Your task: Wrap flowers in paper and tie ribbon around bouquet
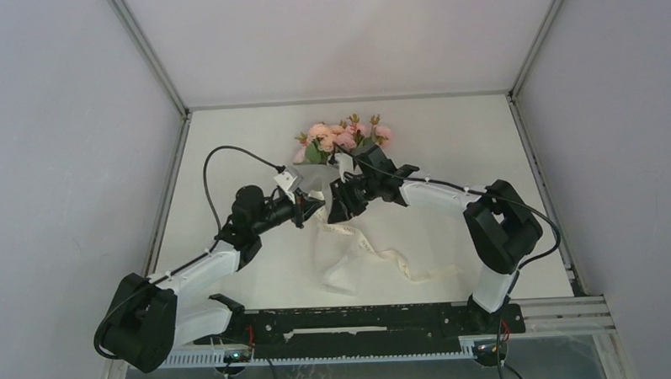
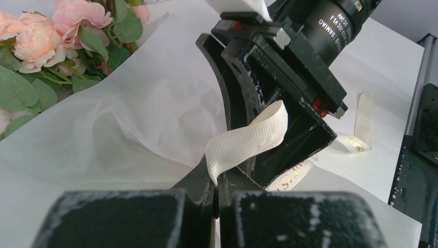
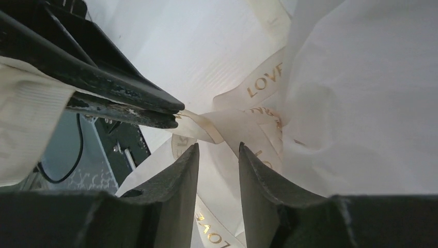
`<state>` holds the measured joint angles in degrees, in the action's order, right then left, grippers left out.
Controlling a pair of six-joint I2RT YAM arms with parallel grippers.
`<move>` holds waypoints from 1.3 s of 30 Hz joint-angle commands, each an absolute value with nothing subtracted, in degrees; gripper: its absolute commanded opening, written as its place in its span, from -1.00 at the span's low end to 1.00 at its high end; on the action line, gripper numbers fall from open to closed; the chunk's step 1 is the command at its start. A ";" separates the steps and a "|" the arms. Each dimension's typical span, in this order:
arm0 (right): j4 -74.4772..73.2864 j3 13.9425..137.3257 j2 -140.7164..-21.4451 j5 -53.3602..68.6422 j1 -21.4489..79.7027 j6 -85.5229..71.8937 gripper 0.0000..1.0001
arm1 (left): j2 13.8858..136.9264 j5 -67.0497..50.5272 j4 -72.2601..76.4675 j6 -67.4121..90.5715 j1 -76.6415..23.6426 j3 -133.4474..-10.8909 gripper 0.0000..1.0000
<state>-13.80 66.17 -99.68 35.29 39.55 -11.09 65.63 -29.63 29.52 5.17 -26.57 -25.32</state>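
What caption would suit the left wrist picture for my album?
Left claw pinches the cream ribbon beside pink flowers wrapped in white paper.

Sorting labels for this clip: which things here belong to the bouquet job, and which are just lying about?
Job: flowers, paper, ribbon; left gripper shut on the ribbon, right gripper open near it.
Lying about: nothing loose; only fixtures, the black cable and base rail.

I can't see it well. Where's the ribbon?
In the top view, the ribbon lies loose mid-table, nearer the arm bases than the flowers, and the left claw pinches it.
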 commanded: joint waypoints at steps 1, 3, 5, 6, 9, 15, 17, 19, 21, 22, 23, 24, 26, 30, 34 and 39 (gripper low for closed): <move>-10.73 66.88 -102.09 41.22 39.95 -9.17 -0.17 | 65.75 -28.60 33.35 5.48 -26.00 -23.88 -1.00; -10.31 66.88 -102.46 38.63 40.69 -9.60 -0.39 | 65.74 -28.98 33.02 5.95 -26.01 -23.86 -1.00; -10.03 66.88 -101.87 36.08 40.46 -10.76 -0.80 | 65.79 -29.07 32.96 6.23 -26.02 -24.06 -1.00; -10.19 66.88 -101.04 35.03 40.13 -11.04 -1.00 | 65.95 -28.98 32.98 6.31 -26.02 -24.21 -1.00; -11.76 66.88 -97.94 32.41 39.24 -10.01 -1.00 | 66.25 -28.93 33.74 6.33 -26.06 -23.99 -1.00; -15.49 66.84 -94.51 29.10 38.51 -9.04 -1.00 | 67.54 -26.91 35.58 6.14 -25.93 -23.55 -1.00; -15.72 66.44 -93.38 27.56 38.33 -8.97 -1.00 | 67.71 -26.96 35.73 5.62 -25.66 -23.64 -1.00; -14.85 65.65 -92.29 27.62 37.88 -9.17 -1.00 | 68.00 -27.09 35.77 5.21 -25.21 -23.85 -1.00; -13.81 65.14 -91.97 28.25 37.48 -9.40 -1.00 | 68.21 -27.46 35.77 5.19 -24.82 -24.11 -1.00; -13.64 65.15 -92.01 28.29 37.45 -9.33 -1.00 | 68.28 -27.51 35.77 5.19 -24.71 -24.23 -1.00; -13.57 65.11 -92.02 28.10 37.44 -9.24 -1.00 | 68.29 -27.48 35.73 5.10 -24.62 -24.25 -1.00; -13.62 65.15 -92.02 27.96 37.40 -9.23 -1.00 | 68.36 -27.51 35.76 5.06 -24.61 -24.18 -1.00; -13.44 65.11 -91.98 28.01 37.35 -9.38 -1.00 | 68.60 -27.54 35.94 4.53 -24.57 -24.09 -1.00; -13.35 64.58 -90.45 29.17 37.35 -9.39 -1.00 | 69.16 -28.47 37.58 1.26 -24.52 -23.63 -1.00; -11.80 61.55 -87.30 31.60 37.14 -10.48 -1.00 | 71.42 -27.93 40.36 -3.35 -24.52 -22.98 -1.00; -8.83 58.52 -86.73 36.27 38.44 -12.30 -1.00 | 73.58 -30.06 43.51 -9.65 -24.55 -22.71 -1.00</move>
